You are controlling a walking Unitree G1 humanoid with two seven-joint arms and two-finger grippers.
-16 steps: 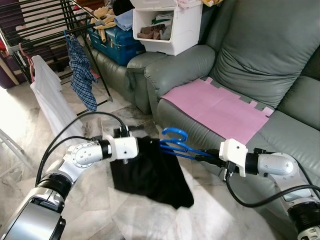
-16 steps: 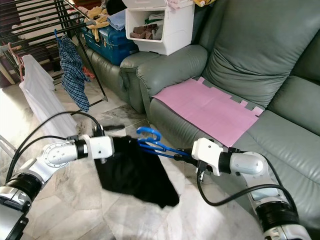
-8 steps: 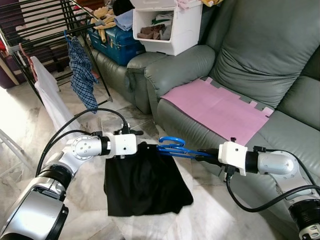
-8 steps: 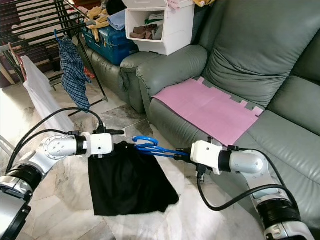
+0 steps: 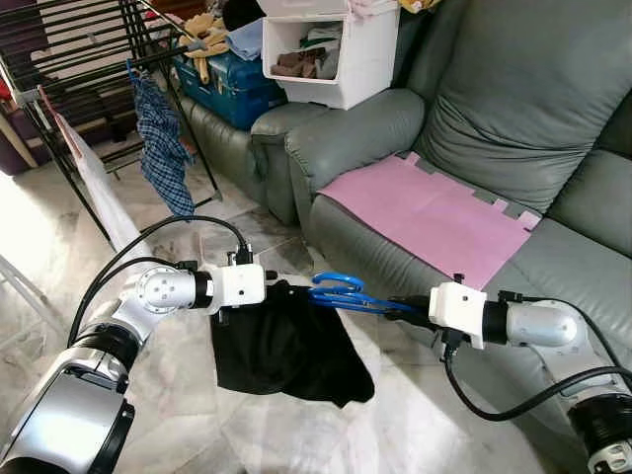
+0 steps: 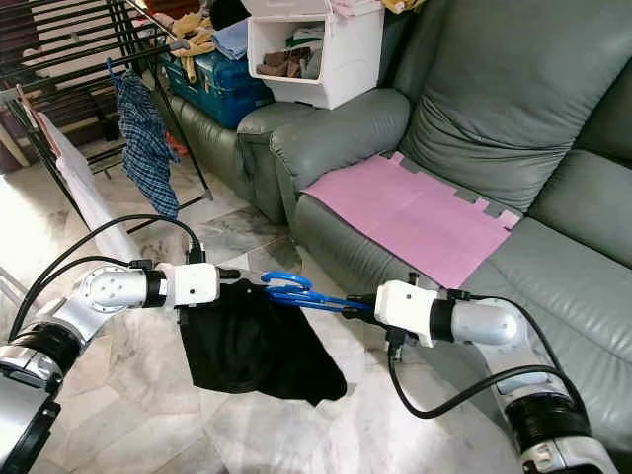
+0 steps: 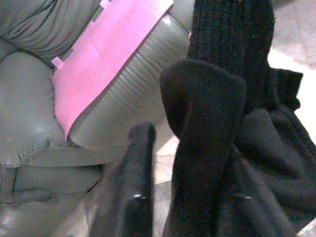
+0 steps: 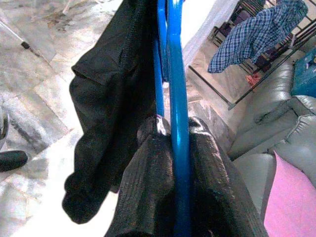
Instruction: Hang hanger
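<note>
Garment and hanger held between both arms, above floor.
Left pincer (image 5: 265, 288) open around black garment (image 5: 291, 346); right pincer (image 5: 410, 308) clamped on blue hanger (image 5: 341, 292), hook toward the cloth, likely for threading.

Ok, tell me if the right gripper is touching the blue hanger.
Touching. The right wrist view shows the right gripper with both black fingers pressed against the blue hanger, with no gap.
</note>
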